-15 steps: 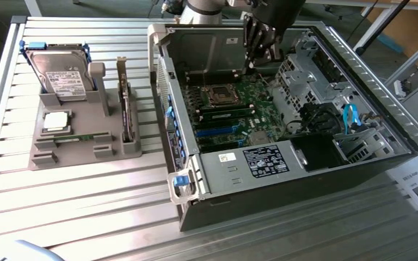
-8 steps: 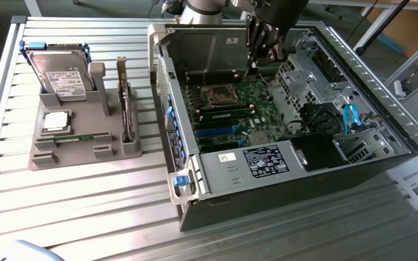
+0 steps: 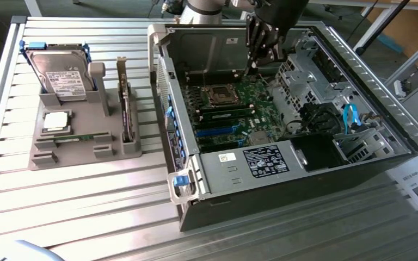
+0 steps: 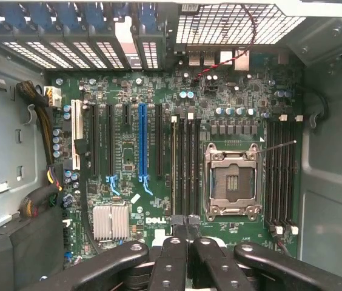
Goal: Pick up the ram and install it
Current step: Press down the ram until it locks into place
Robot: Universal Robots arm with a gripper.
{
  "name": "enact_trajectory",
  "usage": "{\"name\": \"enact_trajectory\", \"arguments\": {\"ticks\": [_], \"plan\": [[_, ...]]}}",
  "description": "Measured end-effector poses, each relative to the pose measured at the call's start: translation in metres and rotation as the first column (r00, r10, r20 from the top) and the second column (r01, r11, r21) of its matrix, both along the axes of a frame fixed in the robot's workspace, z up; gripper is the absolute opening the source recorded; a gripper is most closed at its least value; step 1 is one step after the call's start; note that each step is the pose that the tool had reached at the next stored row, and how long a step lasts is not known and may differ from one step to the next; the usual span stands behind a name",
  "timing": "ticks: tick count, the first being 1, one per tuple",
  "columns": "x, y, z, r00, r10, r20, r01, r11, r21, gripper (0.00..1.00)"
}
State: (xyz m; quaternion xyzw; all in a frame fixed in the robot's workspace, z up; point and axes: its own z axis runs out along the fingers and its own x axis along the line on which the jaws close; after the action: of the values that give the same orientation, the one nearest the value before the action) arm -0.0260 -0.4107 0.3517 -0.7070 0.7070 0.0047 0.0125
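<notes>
Closed hand (image 4: 187, 233) — above motherboard

The arm (image 3: 202, 8) is cut off by the exterior view's upper edge. The label (image 3: 265, 161) on the computer case (image 3: 354, 70) is too small to be read.

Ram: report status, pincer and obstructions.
Pincer shut, over the motherboard inside the case. Ram apparently in gray tray, outside. Side wall stands between.
</notes>
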Motion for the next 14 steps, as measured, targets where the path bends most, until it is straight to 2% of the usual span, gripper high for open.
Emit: {"name": "enact_trajectory", "arguments": {"ticks": [4, 8, 10, 14], "plan": [[0.0, 0.0, 0.0, 1.0, -0.003, -0.0001, 0.003, 1.0, 0.0, 0.1], [0.0, 0.0, 0.0, 0.9995, -0.032, 0.0, 0.032, 0.9995, 0.0, 0.1], [0.0, 0.0, 0.0, 0.9986, -0.052, 0.0, 0.052, 0.9986, 0.0, 0.1], [0.0, 0.0, -0.0001, 0.9919, -0.127, 0.0, 0.127, 0.9919, 0.0, 0.1]]}}
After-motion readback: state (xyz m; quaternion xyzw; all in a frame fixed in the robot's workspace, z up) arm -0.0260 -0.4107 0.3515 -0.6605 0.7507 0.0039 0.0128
